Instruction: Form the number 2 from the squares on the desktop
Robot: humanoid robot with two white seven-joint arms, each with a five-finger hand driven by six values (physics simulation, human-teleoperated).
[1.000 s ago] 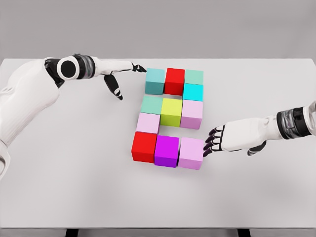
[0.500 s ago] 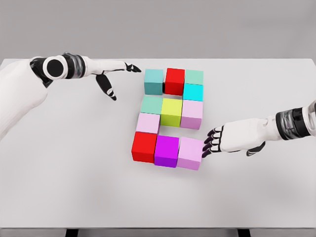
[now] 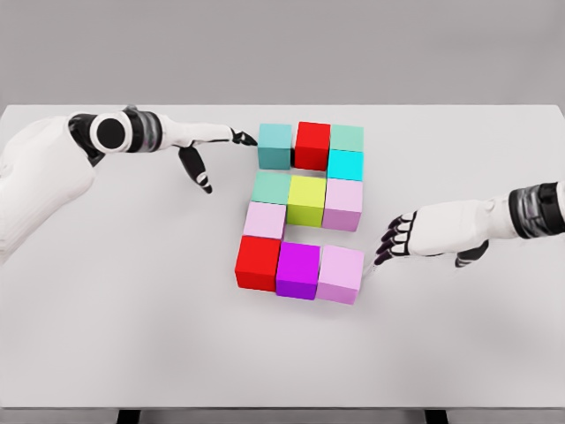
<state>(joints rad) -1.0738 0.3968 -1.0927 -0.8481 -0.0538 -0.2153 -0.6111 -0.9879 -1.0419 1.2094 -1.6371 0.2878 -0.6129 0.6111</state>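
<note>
Coloured cubes stand on the white table (image 3: 132, 336) in the outline of a 2. The top row is a teal cube (image 3: 275, 145), a red cube (image 3: 312, 144) and a green cube (image 3: 347, 138), with a cyan cube (image 3: 345, 164) below the green one. The middle row holds a pale green cube (image 3: 270, 187), a yellow cube (image 3: 306, 199) and a pink cube (image 3: 342, 203). A light pink cube (image 3: 264, 220) leads down to a red cube (image 3: 258, 262), a magenta cube (image 3: 297, 269) and a lilac cube (image 3: 341, 273). My left hand (image 3: 221, 146) is open, fingertips just left of the teal cube. My right hand (image 3: 395, 238) is open, slightly right of the lilac cube.
The table's front edge (image 3: 282, 408) runs along the bottom of the view, with dark legs under it. A plain grey wall (image 3: 282, 44) lies behind the table.
My left hand dipped back, then returned toward the teal cube and sits lower. My right hand drew back to the right, off the lilac cube.
</note>
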